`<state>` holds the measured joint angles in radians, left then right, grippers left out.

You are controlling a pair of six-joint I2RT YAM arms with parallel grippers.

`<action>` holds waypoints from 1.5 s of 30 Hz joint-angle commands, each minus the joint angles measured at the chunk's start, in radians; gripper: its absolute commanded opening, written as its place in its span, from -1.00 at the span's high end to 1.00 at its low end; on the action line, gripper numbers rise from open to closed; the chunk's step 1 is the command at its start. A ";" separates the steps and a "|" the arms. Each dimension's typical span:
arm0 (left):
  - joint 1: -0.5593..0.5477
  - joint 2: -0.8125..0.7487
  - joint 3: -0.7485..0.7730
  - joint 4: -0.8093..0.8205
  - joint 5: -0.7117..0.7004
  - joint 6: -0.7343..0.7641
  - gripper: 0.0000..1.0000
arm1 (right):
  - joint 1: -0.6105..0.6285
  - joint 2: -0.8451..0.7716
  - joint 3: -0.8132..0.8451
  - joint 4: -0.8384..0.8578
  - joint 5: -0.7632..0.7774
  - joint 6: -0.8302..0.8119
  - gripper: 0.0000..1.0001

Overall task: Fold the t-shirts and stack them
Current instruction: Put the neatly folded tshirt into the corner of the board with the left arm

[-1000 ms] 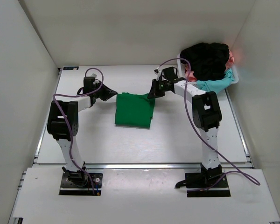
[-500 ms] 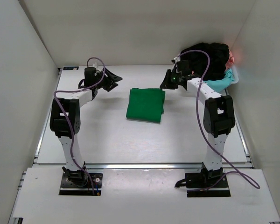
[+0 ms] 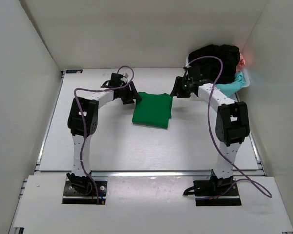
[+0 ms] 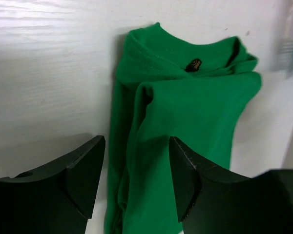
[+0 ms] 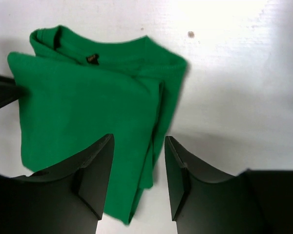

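Checking in from the remote desk: the green t-shirt [image 3: 153, 109] is lying flat on the worktop [image 3: 112, 141], folded into a rough rectangle, right between my two hands. The left hand [image 3: 132, 95] sits at its far left corner and the right hand [image 3: 178, 89] at its far right corner.

On the left wrist cam the left hand [image 4: 136, 180] is spread, nothing pinched. Both fingers [image 4: 83, 175] stand apart, with the shirt's [image 4: 185, 122] left edge showing in the gap between them. The rest of the shirt runs out ahead of the fingertips, with the collar and its little label at the far end. You can see the folded layers stacked along that edge.

Same story on the right wrist cam: the right hand [image 5: 136, 175] is spread too, not gripping anything. The shirt's [image 5: 83, 112] right edge is under the gap, and most of the cloth lies off to the left of the fingers. Those fingertips hang clear above the cloth; can't tell from any view whether the left hand's fingertips actually touch it.

Behind the right hand, in the far right corner, there's the heap. A black t-shirt [image 3: 217, 63] is on top, a teal t-shirt [image 3: 229, 87] spills out nearest the hand, and a bit of pink t-shirt [image 3: 242, 62] peeks out on the far side
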<state>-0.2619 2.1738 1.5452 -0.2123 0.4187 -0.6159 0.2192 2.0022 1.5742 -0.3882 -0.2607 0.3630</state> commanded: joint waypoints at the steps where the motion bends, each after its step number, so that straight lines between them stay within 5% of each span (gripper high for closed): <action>1: -0.051 0.053 0.149 -0.205 -0.096 0.149 -0.31 | -0.021 -0.153 -0.046 0.048 0.012 0.007 0.14; 7: -0.160 0.168 0.381 -0.496 -0.306 0.252 -0.35 | -0.046 -0.279 -0.108 0.008 -0.009 0.008 0.15; 13: -0.230 0.499 0.933 -0.968 -0.451 0.326 -0.53 | -0.084 -0.426 -0.183 -0.012 -0.055 0.008 0.17; 15: -0.238 0.567 1.061 -1.053 -0.443 0.324 -0.09 | -0.093 -0.472 -0.204 -0.029 -0.061 0.008 0.22; 16: -0.231 0.583 1.044 -1.067 -0.433 0.312 0.36 | -0.101 -0.505 -0.219 -0.041 -0.067 0.008 0.22; 17: -0.220 0.574 1.026 -1.067 -0.439 0.298 0.93 | -0.098 -0.505 -0.229 -0.050 -0.066 0.005 0.23; 18: -0.215 0.563 1.003 -1.067 -0.464 0.277 1.00 | -0.110 -0.538 -0.238 -0.052 -0.060 0.002 0.24; 20: -0.186 0.531 0.946 -1.047 -0.538 0.256 1.00 | -0.127 -0.568 -0.244 -0.072 -0.048 -0.004 0.23; 25: -0.108 0.417 0.802 -0.897 -0.455 0.168 1.00 | -0.156 -0.614 -0.224 -0.147 -0.005 -0.025 0.25; 34: 0.151 0.477 1.021 -0.989 -0.488 0.154 1.00 | -0.250 -0.582 -0.169 -0.173 -0.063 0.031 0.40; 45: 0.386 0.486 1.023 -0.673 -0.531 0.168 1.00 | -0.130 -0.471 -0.020 -0.290 -0.002 0.017 0.37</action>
<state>0.1081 2.6534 2.5332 -0.9894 -0.0586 -0.4637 0.0673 1.5089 1.4899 -0.6296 -0.2779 0.3817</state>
